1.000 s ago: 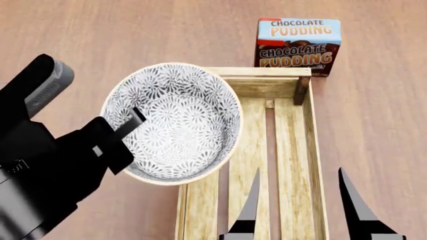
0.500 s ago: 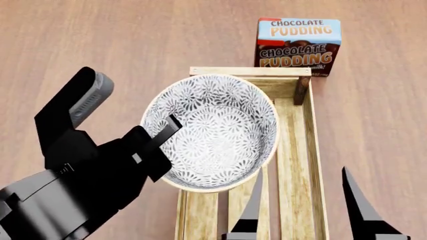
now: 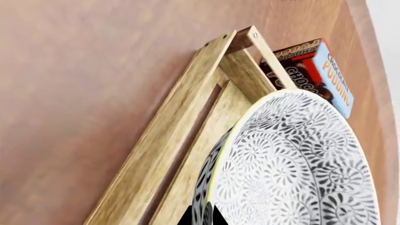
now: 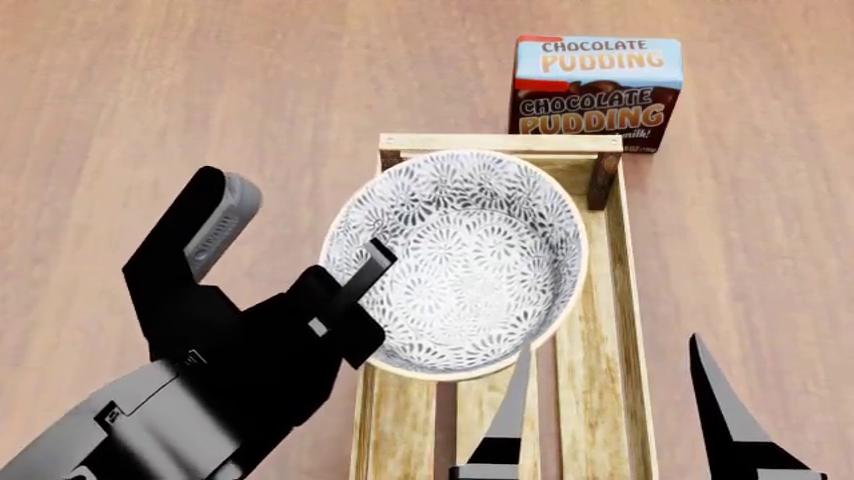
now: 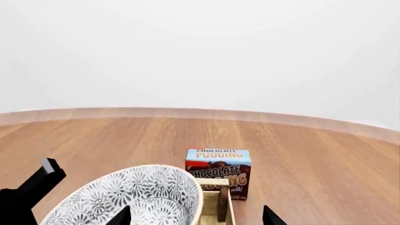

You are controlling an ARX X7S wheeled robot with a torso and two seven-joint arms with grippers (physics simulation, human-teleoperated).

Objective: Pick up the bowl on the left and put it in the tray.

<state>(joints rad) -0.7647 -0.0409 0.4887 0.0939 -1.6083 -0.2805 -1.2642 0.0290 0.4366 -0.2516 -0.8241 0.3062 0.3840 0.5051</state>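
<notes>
The bowl, white with a dense grey-black floral pattern and a cream rim, hangs over the far end of the tray, a long light-wood slatted crate. My left gripper is shut on the bowl's left rim, one finger inside and one outside. The left wrist view shows the fingertips of that gripper pinching the rim, with the bowl above the tray. My right gripper stands open over the tray's near part, holding nothing. From the right wrist, the bowl is in front of the right gripper.
A chocolate pudding box stands upright just beyond the tray's far right corner, also seen as the box from the right wrist. Brown wooden tabletop spreads left and right of the tray.
My left gripper has carried the bowl to the right, from beside the tray's left wall to over its far end. The right gripper has stayed where it was.
</notes>
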